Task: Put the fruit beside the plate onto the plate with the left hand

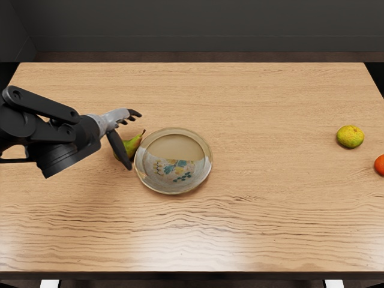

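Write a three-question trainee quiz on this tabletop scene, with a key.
1. True or false: the pear already lies on the plate.
2. On which side of the plate, in the head view, is the left robot hand? A) left B) right C) behind it
3. Fill in: the yellow-green fruit and the orange fruit lie near the ___ edge of the table.
Key: 1 false (it lies beside the plate); 2 A; 3 right.
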You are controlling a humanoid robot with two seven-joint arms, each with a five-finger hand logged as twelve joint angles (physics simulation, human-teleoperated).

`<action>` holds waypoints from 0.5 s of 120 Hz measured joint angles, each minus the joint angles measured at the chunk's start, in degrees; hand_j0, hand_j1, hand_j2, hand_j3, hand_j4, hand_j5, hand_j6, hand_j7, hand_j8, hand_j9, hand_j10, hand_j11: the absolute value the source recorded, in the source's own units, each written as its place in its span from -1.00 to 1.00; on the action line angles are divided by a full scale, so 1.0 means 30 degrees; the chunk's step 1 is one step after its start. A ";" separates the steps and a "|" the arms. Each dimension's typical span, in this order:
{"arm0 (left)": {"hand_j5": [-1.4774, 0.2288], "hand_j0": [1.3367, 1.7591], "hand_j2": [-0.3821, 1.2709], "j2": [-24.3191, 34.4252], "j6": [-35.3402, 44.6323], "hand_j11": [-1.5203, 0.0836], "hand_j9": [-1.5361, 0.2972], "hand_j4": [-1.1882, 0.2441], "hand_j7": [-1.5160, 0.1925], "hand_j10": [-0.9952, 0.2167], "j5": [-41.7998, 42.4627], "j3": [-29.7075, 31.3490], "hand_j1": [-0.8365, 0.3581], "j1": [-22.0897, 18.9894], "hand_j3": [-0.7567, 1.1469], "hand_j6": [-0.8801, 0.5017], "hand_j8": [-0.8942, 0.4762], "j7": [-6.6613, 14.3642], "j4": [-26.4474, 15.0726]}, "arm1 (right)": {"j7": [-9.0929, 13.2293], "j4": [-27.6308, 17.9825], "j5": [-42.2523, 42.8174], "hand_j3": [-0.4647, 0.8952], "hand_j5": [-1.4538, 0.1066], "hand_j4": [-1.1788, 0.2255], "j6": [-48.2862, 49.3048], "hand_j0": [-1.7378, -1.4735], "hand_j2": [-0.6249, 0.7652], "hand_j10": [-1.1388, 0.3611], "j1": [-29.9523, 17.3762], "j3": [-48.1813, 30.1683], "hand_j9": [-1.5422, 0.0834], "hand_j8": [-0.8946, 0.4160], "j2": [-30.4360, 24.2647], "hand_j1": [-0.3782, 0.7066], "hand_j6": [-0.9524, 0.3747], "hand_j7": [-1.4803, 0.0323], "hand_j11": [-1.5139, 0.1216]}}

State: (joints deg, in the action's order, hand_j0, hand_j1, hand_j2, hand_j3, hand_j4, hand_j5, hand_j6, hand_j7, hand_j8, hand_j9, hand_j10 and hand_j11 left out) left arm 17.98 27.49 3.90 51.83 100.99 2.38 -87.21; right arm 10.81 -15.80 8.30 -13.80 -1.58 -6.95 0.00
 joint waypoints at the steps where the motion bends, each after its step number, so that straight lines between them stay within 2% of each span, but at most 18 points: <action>1: 0.54 0.52 -0.51 -0.0007 0.0000 0.69 0.50 0.48 0.58 0.43 -0.0007 0.0014 0.73 0.0000 -0.20 0.09 0.12 0.0000 0.0001 | 0.0000 -0.0001 -0.0001 -0.32 0.86 0.68 0.0000 -0.40 -0.10 0.52 0.0000 0.0000 0.90 0.37 0.0000 -0.95 0.44 0.96 0.85; 21: 0.51 0.52 -0.50 -0.0016 0.0004 0.66 0.47 0.45 0.55 0.40 -0.0456 0.0201 0.69 -0.0460 -0.20 0.06 0.09 -0.0009 0.0005 | 0.0000 0.0003 -0.0002 -0.32 0.86 0.68 -0.0002 -0.40 -0.10 0.52 0.0000 0.0000 0.90 0.37 0.0000 -0.95 0.44 0.96 0.85; 60: 0.44 0.52 -0.49 -0.0016 0.0005 0.59 0.40 0.39 0.48 0.33 -0.0630 0.0551 0.60 -0.0410 -0.20 0.00 0.03 -0.0032 -0.0017 | 0.0000 0.0004 0.0004 -0.32 0.86 0.68 -0.0002 -0.40 -0.10 0.52 0.0000 0.0000 0.90 0.37 0.0000 -0.95 0.44 0.96 0.85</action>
State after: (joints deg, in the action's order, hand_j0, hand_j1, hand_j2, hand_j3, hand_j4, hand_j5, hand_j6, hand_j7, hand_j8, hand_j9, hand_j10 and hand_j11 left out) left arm 17.93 27.51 2.01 53.48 99.76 2.29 -87.26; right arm 10.81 -15.79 8.31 -13.81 -1.58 -6.94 0.00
